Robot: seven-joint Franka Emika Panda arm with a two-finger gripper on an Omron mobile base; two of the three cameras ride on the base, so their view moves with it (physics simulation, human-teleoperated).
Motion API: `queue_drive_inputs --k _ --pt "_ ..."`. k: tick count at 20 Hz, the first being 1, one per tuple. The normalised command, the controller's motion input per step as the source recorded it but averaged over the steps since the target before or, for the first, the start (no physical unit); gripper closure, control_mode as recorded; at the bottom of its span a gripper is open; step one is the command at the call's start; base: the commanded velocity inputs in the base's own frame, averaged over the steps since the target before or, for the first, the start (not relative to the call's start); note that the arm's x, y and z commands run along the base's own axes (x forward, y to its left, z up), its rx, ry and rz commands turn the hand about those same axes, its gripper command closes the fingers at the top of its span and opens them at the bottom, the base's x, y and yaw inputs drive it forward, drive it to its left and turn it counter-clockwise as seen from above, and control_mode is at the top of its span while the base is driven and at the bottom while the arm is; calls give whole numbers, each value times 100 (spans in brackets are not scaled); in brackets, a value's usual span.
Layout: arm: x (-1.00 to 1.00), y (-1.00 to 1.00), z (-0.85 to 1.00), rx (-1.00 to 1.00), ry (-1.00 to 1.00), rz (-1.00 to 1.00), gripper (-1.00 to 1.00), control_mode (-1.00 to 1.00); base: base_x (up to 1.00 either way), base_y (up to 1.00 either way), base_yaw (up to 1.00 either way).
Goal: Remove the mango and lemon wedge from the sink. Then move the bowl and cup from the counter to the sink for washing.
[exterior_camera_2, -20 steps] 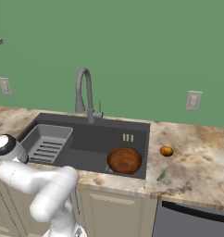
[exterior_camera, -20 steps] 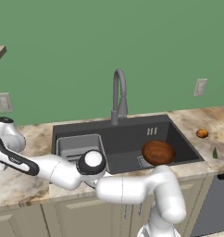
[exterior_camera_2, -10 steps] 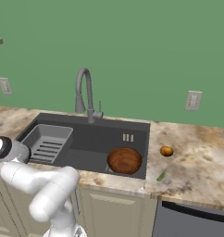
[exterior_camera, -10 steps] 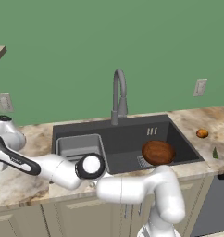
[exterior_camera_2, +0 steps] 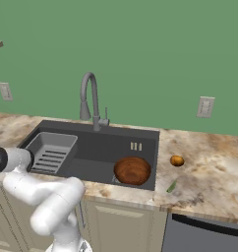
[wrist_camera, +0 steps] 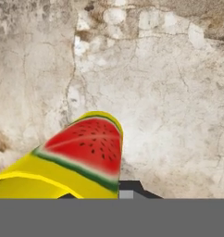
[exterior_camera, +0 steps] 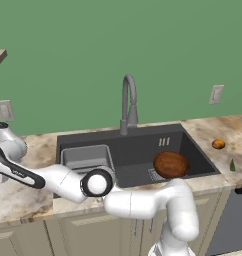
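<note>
One yellow cup (wrist_camera: 72, 162), printed with a watermelon slice, lies close against the gripper (wrist_camera: 125, 190) in the hand view, its long axis slanting up and away over the marbled tabletop (wrist_camera: 169, 83); the gripper looks closed on it at the far left. One bowl (exterior_camera: 170, 164) already sits in the sink (exterior_camera: 138, 150) to the right, while one mango (exterior_camera: 218, 144) and one lemon wedge (exterior_camera: 232, 165) rest on the tabletop beyond.
</note>
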Motion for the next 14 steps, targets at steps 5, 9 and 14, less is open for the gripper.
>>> queue_drive_inputs --k 5,9,14 --pt "13 -1 33 -13 7 -2 100 -100 0 0 0" --pt "12 -5 30 -10 8 -2 100 -100 0 0 0" --pt "6 -10 24 -9 11 -2 100 -100 0 0 0"
